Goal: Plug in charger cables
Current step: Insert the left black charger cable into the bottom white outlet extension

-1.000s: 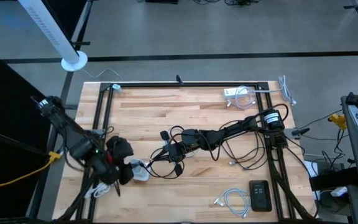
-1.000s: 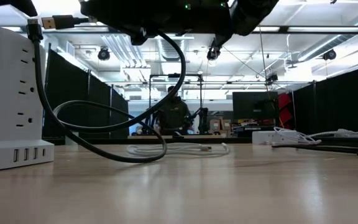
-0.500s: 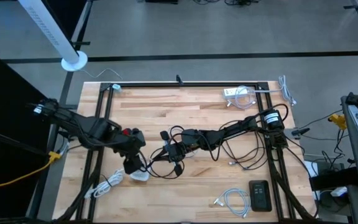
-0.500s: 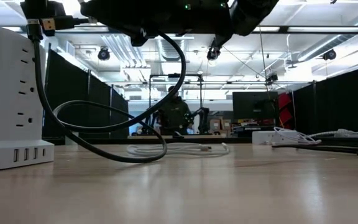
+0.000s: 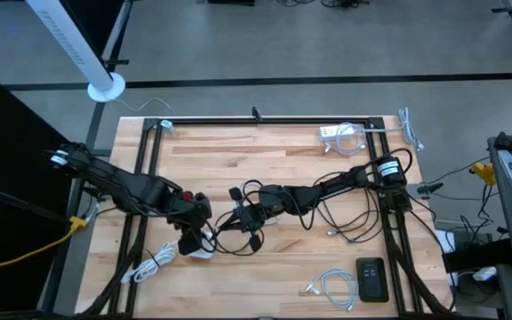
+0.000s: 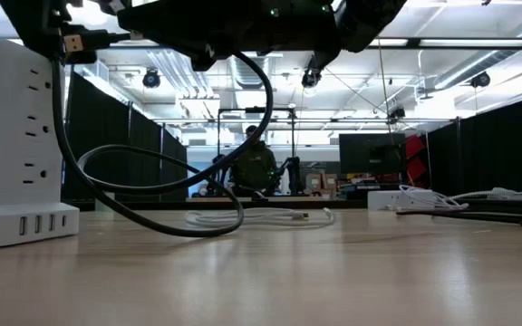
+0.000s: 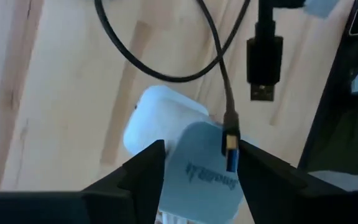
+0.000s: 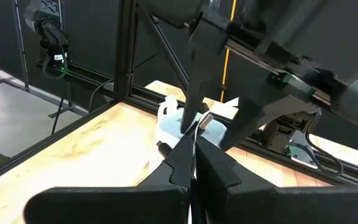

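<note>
Swung in from table's left edge: left end effector [image 5: 198,233], fingers spread wide over white adapter [image 7: 166,124]. Right end effector [image 5: 249,215] pinching black cable [image 6: 152,213], USB plug [image 7: 265,68] hovering just beside adapter; insertion looks imminent.

The left tool [image 5: 198,233] has its fingers wide apart. The right tool [image 5: 243,216] has its fingers squeezed together, arm reaching across.

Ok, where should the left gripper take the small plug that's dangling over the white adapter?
Probably by the plug's short body, just behind its metal tip. Come from above the adapter with a finger on each flat side. The left gripper is open and straddles it. The right gripper pinches the black cable just behind it.
</note>
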Controlling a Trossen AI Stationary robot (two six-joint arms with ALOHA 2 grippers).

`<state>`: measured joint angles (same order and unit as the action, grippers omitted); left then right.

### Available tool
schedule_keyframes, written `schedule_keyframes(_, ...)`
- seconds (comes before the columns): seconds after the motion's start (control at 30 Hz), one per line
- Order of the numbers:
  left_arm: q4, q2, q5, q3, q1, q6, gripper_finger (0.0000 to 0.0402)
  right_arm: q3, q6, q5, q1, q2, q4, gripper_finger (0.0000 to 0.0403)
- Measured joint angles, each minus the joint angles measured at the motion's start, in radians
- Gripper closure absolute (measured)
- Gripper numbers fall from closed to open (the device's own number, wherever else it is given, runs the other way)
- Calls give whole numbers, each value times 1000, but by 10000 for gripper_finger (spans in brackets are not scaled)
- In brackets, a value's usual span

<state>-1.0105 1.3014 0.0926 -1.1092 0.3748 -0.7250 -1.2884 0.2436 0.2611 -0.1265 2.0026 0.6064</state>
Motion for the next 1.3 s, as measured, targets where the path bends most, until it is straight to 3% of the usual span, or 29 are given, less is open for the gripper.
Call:
schedule_keyframes(0.4,61,-8,27,-9,2,6,290,0,1,0,0,0,0,403)
schedule_keyframes(0.67,60,-10,26,-9,2,6,291,0,32,-1,0,-2,-39,403)
schedule_keyframes(0.77,60,-12,28,-9,3,-13,287,0,79,-22,-3,-20,-153,403)
schedule_keyframes(0.9,62,-15,44,-9,26,-61,289,-1,124,-139,-7,-54,-387,403)
schedule_keyframes(1.07,72,-21,45,-18,98,-120,298,-1,124,-149,7,-84,-714,403)
schedule_keyframes(1.17,75,-27,-20,-53,144,-135,299,-1,109,-150,28,-88,-890,392)
schedule_keyframes(1.3,65,-33,-154,-103,209,-137,299,0,56,-161,66,-112,-1087,338)
